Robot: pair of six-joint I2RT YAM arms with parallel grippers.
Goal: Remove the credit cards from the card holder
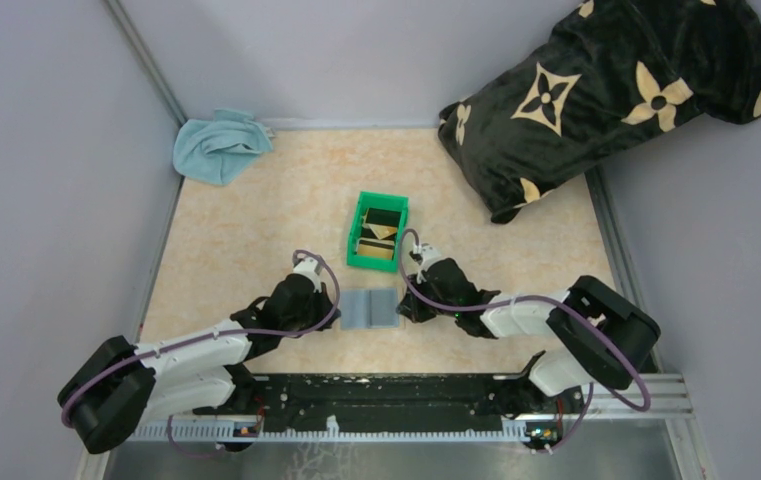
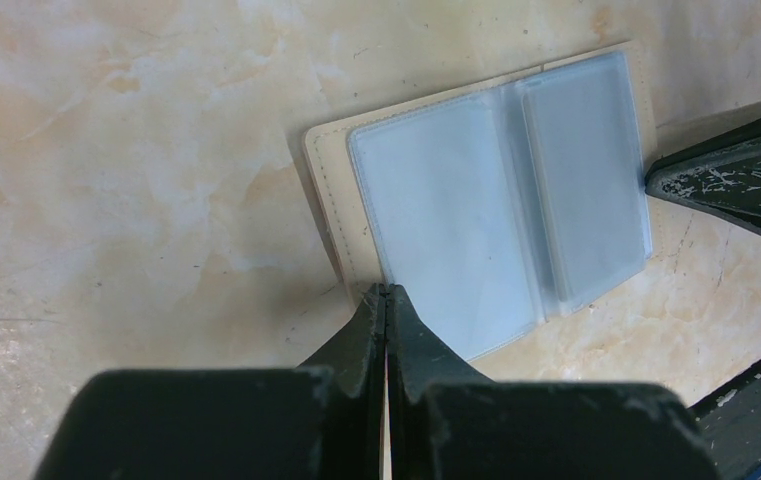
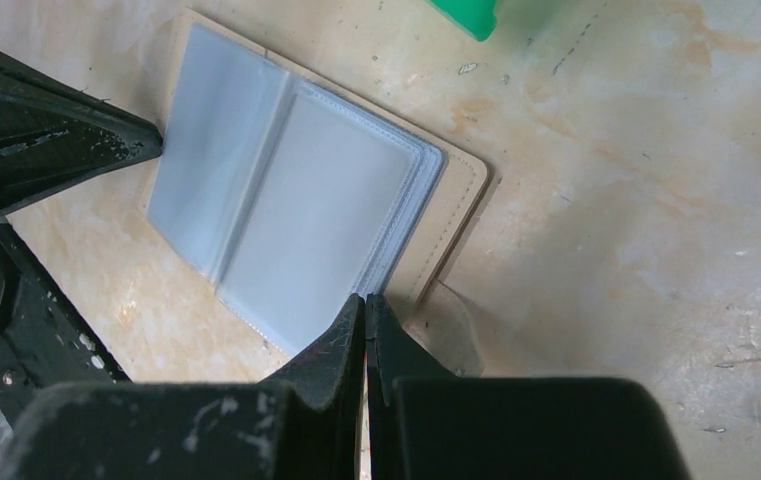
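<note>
The card holder (image 1: 370, 308) lies open and flat on the table, its blue-grey clear sleeves up and its tan cover edge showing; no card shows in the sleeves. It also shows in the left wrist view (image 2: 496, 210) and the right wrist view (image 3: 286, 210). Gold-tan and black credit cards (image 1: 380, 238) lie in the green bin (image 1: 355, 222). My left gripper (image 1: 334, 300) is shut, its tip (image 2: 387, 290) on the holder's left edge. My right gripper (image 1: 406, 305) is shut, its tip (image 3: 365, 298) on the holder's right edge.
The green bin stands just behind the holder; its corner shows in the right wrist view (image 3: 466, 12). A light blue cloth (image 1: 218, 145) lies at the back left. A black pillow with tan flowers (image 1: 606, 90) fills the back right. Walls enclose the table.
</note>
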